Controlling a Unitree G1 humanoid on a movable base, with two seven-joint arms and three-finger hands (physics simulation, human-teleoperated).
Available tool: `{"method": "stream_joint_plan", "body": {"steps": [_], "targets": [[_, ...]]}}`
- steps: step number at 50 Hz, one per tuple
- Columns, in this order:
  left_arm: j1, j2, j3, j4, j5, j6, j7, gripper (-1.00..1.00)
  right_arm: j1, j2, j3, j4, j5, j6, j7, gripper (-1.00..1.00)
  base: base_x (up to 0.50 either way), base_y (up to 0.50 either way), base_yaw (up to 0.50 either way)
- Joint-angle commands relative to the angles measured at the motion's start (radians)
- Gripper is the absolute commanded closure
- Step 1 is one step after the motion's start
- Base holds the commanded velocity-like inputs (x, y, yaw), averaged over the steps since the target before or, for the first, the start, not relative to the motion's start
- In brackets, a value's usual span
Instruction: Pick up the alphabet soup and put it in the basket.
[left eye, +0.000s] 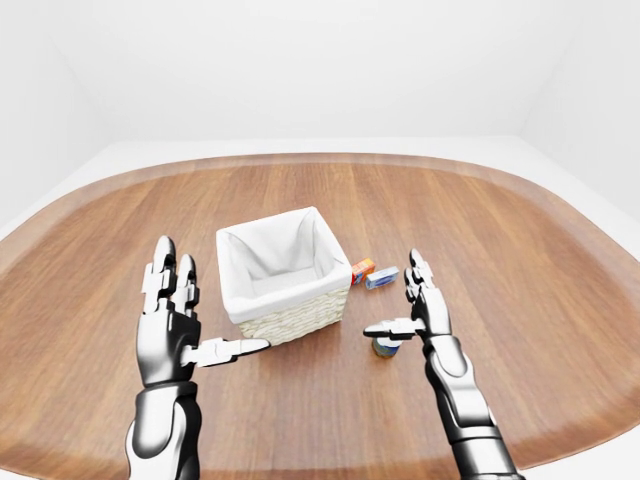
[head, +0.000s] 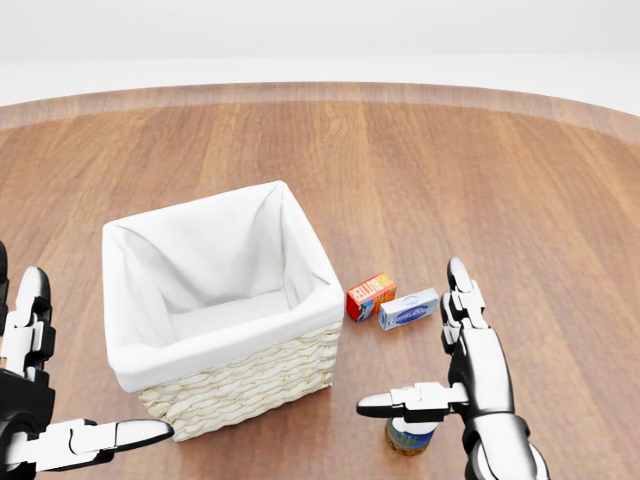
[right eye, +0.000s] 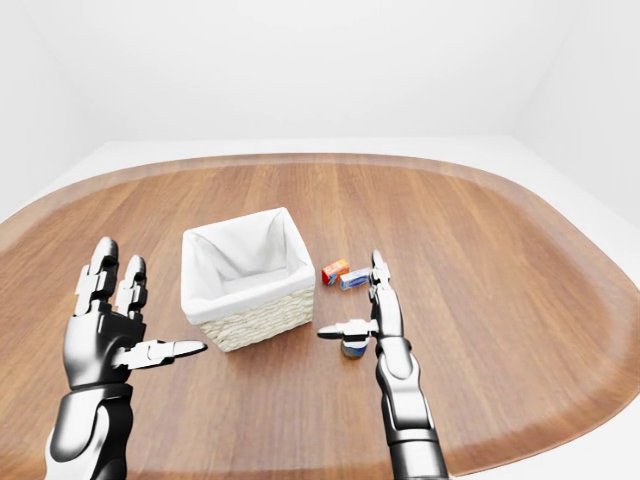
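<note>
Count on the wooden table (head: 520, 160): one wicker basket (head: 245, 380) with a white liner, one soup can (head: 408, 438), two small boxes, one red-orange (head: 370, 295), one blue-white (head: 408, 309). Two robot hands, left (left eye: 172, 322) and right (head: 478, 375).

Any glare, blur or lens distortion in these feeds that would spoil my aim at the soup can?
Head view: sharp and evenly lit, no glare; the right robot hand covers the top of the alphabet soup. Left-eye view: wide-angle, the table edge looks straight, and the can looks small. Right-eye view: same straight edge, only soft shadows by the basket.
</note>
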Motion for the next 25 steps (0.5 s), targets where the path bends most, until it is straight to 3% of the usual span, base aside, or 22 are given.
{"method": "stream_joint_plan", "body": {"steps": [1, 25], "targets": [[0.000, 0.000, -0.006, 0.004, 0.002, -0.002, 0.001, -1.00, -0.047, -0.015, -0.015, 0.157, -0.019, -0.061, -0.023, -1.00, 0.00, 0.00, 0.00], [0.017, -0.002, -0.030, -0.005, 0.016, -0.011, 0.002, -1.00, -0.093, -0.038, -0.021, 0.403, -0.058, -0.061, -0.052, -1.00, 0.00, 0.00, 0.00]]}}
